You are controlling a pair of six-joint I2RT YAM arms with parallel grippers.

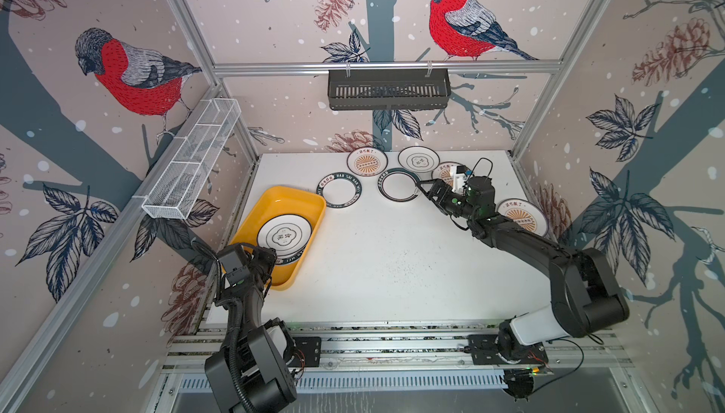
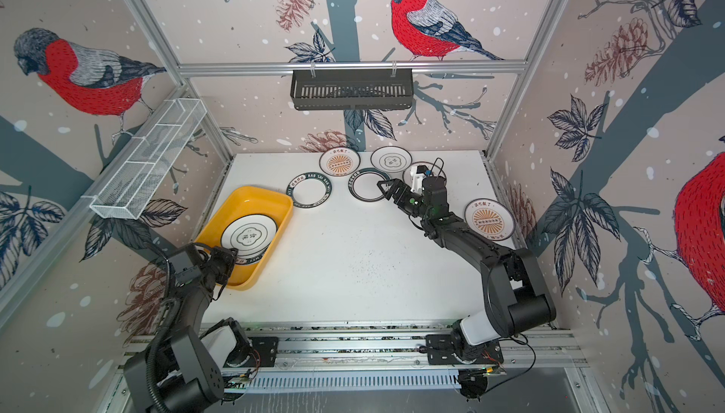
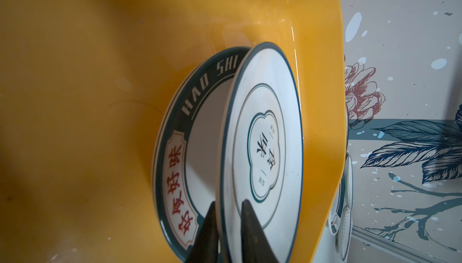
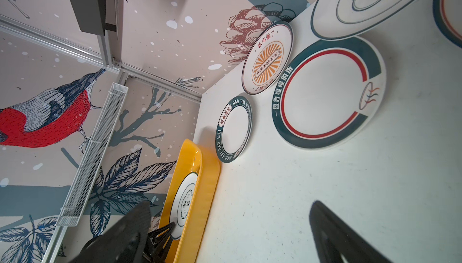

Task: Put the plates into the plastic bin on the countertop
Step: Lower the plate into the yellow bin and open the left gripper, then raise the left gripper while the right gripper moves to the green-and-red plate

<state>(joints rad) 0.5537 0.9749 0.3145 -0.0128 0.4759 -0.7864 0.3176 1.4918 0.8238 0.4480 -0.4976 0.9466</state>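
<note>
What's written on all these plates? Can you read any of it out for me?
"HAO SHI HAO WEI", "好食好味": green-rimmed plate
"該吃飯了": sunburst plate
"一盘香喷喷的饭": red-ringed plate
"食味": emblem plate in the yellow bin; the tiny characters beside it are too small to read

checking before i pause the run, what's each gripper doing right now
left gripper: jaws straddle the rim of the emblem plate in the plastic bin; whether clamped cannot be told
right gripper: open, holding nothing
</note>
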